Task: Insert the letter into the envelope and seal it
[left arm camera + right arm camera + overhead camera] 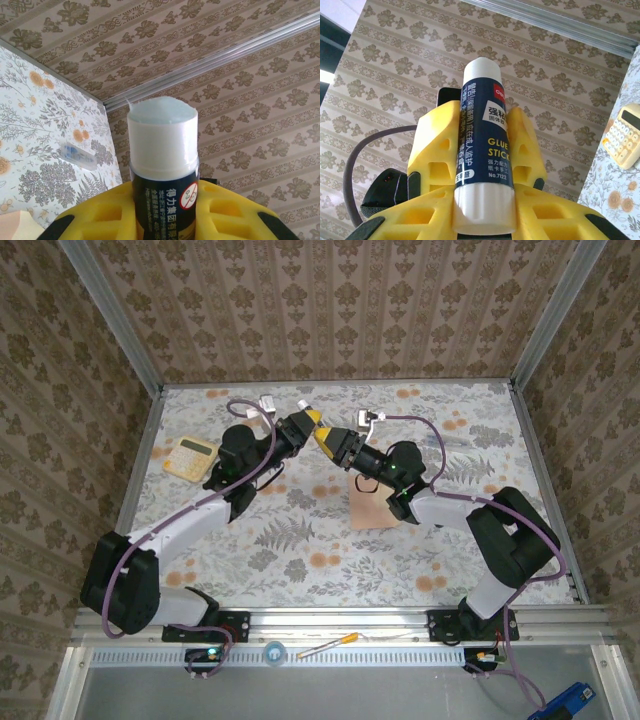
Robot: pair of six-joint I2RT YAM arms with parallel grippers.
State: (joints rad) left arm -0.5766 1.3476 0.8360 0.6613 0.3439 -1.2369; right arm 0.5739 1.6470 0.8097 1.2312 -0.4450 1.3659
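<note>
A dark blue glue stick (pixel 485 135) with white ends lies roughly level between both grippers, raised over the middle of the table. My left gripper (pixel 310 422) is shut on its blue body (pixel 162 190). Coming from the opposite side, my right gripper (pixel 485 212) has its yellow fingers part open around one white end. The stick's other white end (pixel 162 135) is free. The salmon-pink envelope (pixel 375 508) lies flat on the table, partly under my right arm. A pale tan corner (pixel 15 225) shows low in the left wrist view. The letter is hidden.
A cream calculator (pixel 190 455) lies at the back left. A small clear item (pixel 77 154) rests on the table near the back right. A pen (pixel 325 645) and a small roll (pixel 273 651) sit on the front rail. Patterned walls enclose the table.
</note>
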